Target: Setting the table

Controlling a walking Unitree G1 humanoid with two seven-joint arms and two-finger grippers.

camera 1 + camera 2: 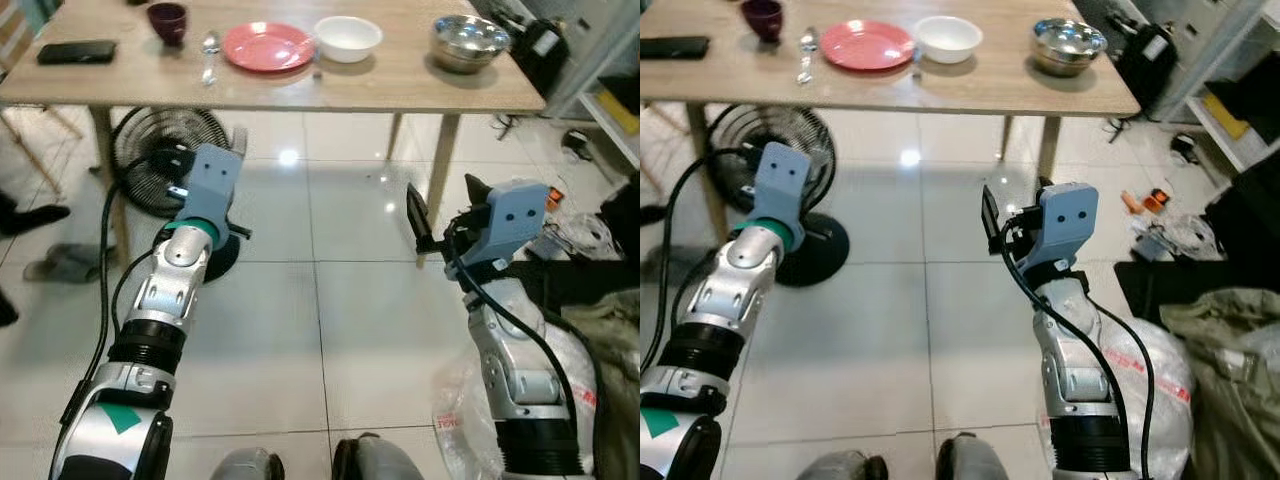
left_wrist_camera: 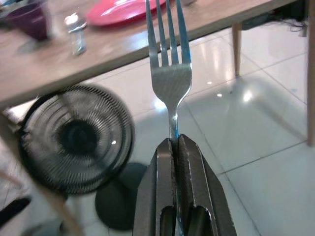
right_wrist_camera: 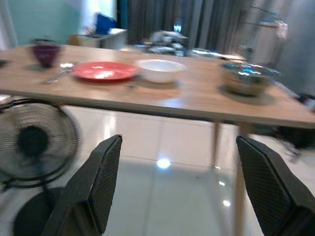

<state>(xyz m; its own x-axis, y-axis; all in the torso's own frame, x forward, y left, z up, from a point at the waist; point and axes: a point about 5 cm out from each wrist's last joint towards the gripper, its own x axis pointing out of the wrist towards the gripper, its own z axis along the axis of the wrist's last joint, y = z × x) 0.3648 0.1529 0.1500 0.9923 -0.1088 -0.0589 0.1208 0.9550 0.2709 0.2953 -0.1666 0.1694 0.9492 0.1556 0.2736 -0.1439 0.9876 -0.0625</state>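
The left gripper [image 2: 174,147] has its fingers clamped on the handle of a fork [image 2: 169,73], tines pointing toward the far bench [image 1: 400,85]. The right gripper [image 3: 179,182] hangs empty, fingers spread wide. On the bench stand a red plate [image 1: 267,46], a white bowl [image 1: 347,38], a spoon [image 1: 209,55] and a steel bowl [image 1: 470,41].

Both silver arms raised forward, elbows bent, wrists level. Left gripper [image 2: 174,147]: fingers pressed together, pinching a fork [image 2: 168,73] by its handle, tines forward. Right gripper [image 3: 179,182]: fingers spread wide, nothing between.
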